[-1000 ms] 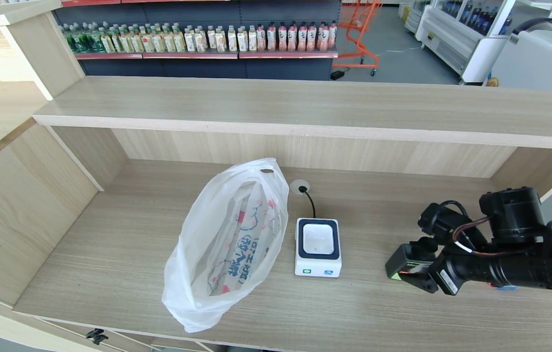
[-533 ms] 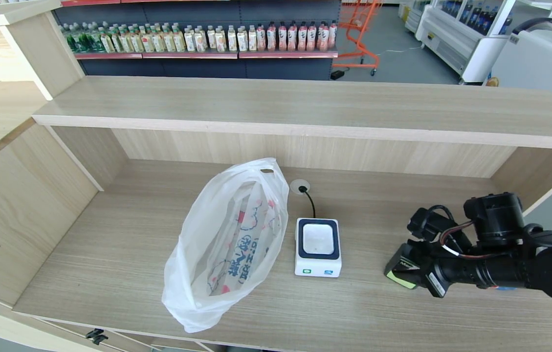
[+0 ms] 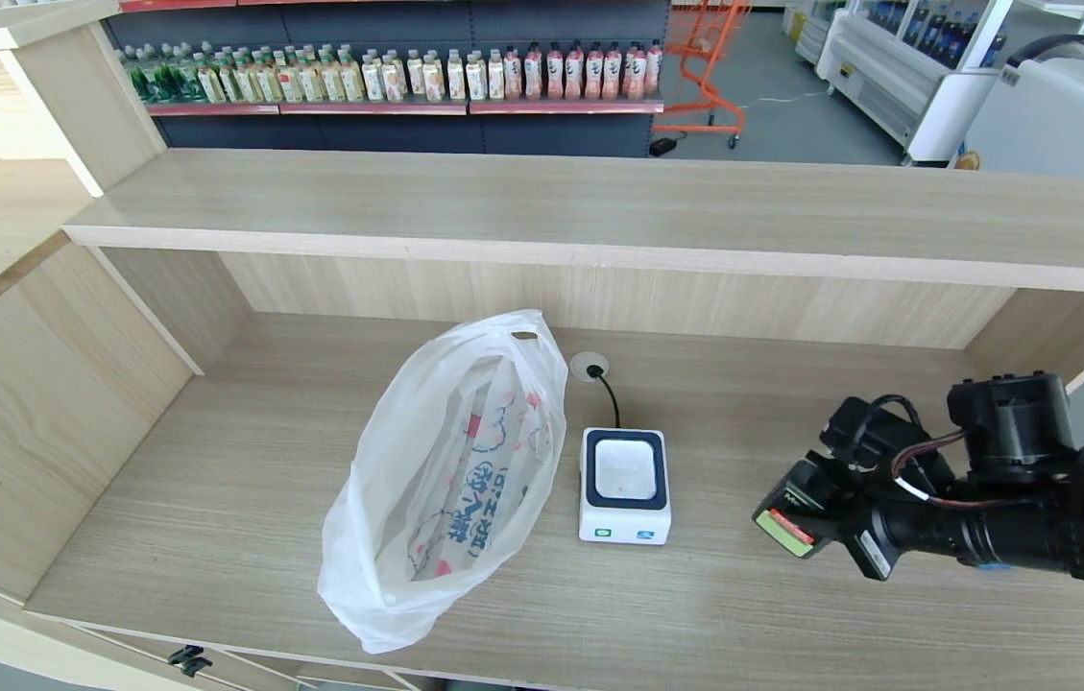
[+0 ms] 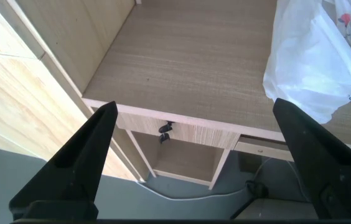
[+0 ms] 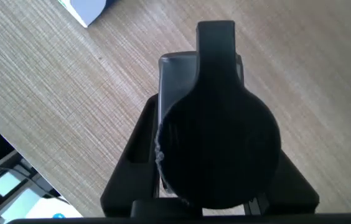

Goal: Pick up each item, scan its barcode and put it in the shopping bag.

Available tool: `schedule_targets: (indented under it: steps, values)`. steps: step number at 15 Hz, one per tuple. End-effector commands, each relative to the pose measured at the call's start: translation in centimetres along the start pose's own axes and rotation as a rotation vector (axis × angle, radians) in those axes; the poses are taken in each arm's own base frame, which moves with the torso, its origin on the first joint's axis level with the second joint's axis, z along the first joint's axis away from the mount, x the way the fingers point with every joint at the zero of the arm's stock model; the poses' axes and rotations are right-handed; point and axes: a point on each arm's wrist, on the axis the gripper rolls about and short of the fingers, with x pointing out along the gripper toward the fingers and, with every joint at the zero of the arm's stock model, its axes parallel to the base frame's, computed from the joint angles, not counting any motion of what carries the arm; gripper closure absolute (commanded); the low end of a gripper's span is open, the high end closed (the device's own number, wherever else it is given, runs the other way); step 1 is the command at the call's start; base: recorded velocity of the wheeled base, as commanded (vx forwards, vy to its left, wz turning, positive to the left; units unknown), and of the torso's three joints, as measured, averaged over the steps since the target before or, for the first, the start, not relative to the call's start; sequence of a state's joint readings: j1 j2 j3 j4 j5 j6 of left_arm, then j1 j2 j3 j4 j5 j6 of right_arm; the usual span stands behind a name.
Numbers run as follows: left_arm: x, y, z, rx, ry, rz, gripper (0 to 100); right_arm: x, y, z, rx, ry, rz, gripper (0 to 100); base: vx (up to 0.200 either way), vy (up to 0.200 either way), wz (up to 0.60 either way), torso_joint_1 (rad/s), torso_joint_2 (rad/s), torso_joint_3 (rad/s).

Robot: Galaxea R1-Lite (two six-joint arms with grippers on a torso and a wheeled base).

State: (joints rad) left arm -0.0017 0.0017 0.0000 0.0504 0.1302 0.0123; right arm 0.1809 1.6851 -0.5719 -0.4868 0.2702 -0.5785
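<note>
Shop checkout, pale wood desk [image 3: 215,499].
1. Small dark box [image 3: 784,523]: sitting clamped in right tool [image 3: 806,518], lower right of frame, well apart from scanner [image 3: 625,485] at centre.
2. Shopping bag [image 3: 359,537]: lying open just left of scanner, empty.
3. Left tool [image 4: 194,109]: gaping wide, carrying nothing.

Handling: the box's barcode face is probably needing turning down, level and close over the scanner window, before bagging.

Bright, even light, seemingly from overhead, falls on the surface [image 3: 215,499]. The bag [image 3: 445,480] casts only a faint shadow and glares white in the left wrist view.
</note>
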Motion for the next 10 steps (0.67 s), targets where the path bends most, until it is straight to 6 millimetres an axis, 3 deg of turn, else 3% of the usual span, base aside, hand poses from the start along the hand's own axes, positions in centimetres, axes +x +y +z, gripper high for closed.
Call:
schedule_targets:
  steps: [1,3,6,8,10]
  values:
    - [0.0,0.0,0.0,0.000,0.000,0.000,0,-7.5,1.5,0.3,-0.120,-0.171,-0.158,100,0.000,0.000,0.00,0.000,0.00,0.000]
    - [0.0,0.0,0.0,0.000,0.000,0.000,0,-10.5,2.0,-1.2,-0.298,-0.163,-0.272,100,0.000,0.000,0.00,0.000,0.00,0.000]
    - [0.0,0.0,0.0,0.000,0.000,0.000,0,-11.5,1.5,-0.6,-0.602,-0.212,-0.344,100,0.000,0.000,0.00,0.000,0.00,0.000]
    - [0.0,0.0,0.0,0.000,0.000,0.000,0,-12.3,1.8,0.8,-1.108,-0.501,-0.310,100,0.000,0.000,0.00,0.000,0.00,0.000]
    - [0.0,0.0,0.0,0.000,0.000,0.000,0,-11.8,2.3,0.8,-1.444,-0.728,-0.234,100,0.000,0.000,0.00,0.000,0.00,0.000]
